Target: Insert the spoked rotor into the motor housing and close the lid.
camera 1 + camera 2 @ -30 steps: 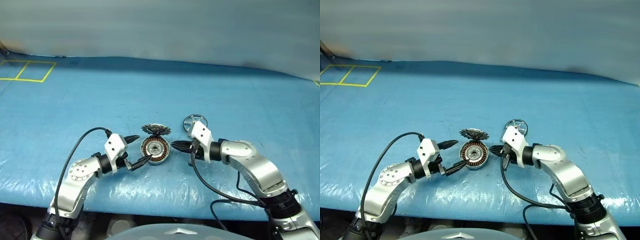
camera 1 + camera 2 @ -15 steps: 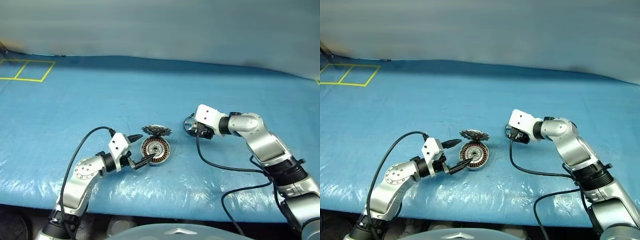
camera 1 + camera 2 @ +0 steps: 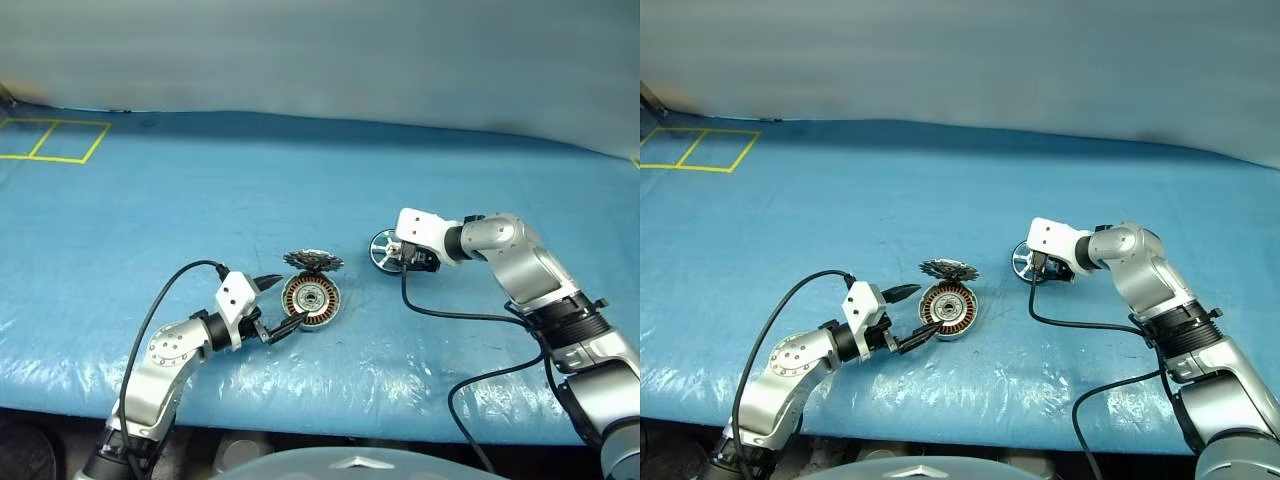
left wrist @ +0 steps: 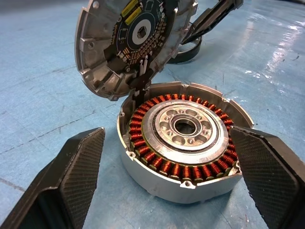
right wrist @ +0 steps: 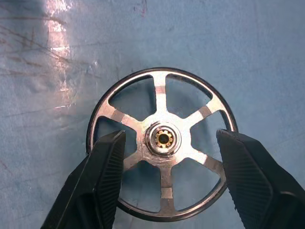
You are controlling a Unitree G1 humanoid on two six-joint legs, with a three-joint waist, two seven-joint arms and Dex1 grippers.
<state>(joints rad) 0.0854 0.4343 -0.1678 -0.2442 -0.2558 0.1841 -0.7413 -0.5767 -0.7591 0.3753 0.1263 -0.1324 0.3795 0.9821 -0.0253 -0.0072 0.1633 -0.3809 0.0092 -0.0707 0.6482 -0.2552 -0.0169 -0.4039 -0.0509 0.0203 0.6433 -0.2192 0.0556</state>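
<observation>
Motor housing (image 4: 183, 148) holds copper windings only, lid (image 4: 131, 45) raised; both grippers released, right gripper (image 5: 164, 179) over spoked rotor (image 5: 162, 143), left gripper (image 4: 167, 181) flanking the housing.

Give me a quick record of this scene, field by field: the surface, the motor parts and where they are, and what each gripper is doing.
surface: blue sheet
motor housing: on the sheet, copper windings showing, no rotor inside
lid: hinged open, standing up behind the housing
spoked rotor: flat on the sheet, to the right of the housing
left gripper: open, fingers on either side of the housing
right gripper: open, poised over the rotor, fingers either side of its hub
step done: none, rotor not yet picked up
</observation>
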